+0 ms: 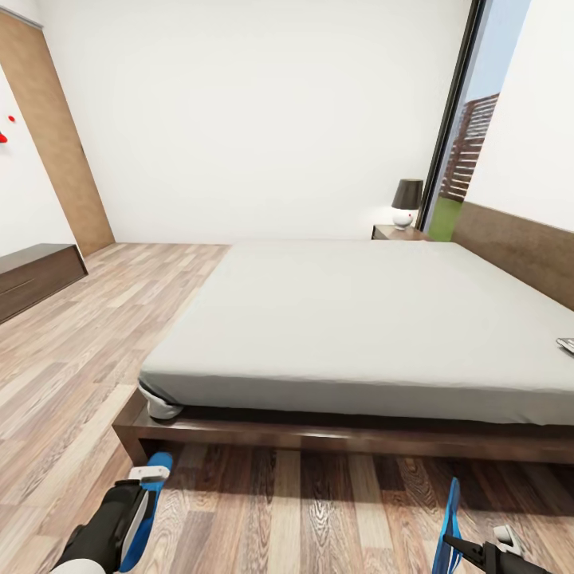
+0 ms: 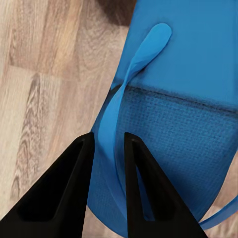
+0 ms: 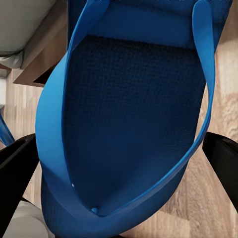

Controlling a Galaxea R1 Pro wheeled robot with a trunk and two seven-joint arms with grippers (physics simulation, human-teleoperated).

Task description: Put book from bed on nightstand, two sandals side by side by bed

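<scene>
- the wood-plank floor (image 1: 263, 510) of the bedroom is running bare between the robot and the bed (image 1: 359, 335).
- the left gripper (image 2: 106, 148) is pinching a strap of the left sandal (image 1: 147, 510), fingers nearly together.
- the right gripper (image 1: 478, 550) is carrying the right sandal (image 1: 450, 518) on edge; its fingers are showing wide on either side of the sole, so contact is unclear.
- judged best: lowering both soles flat, parallel, close beside the bed frame, then releasing.
- further off, what may be the book (image 1: 566, 345) is lying at the mattress edge; the nightstand (image 1: 396, 232) is standing beyond.
</scene>
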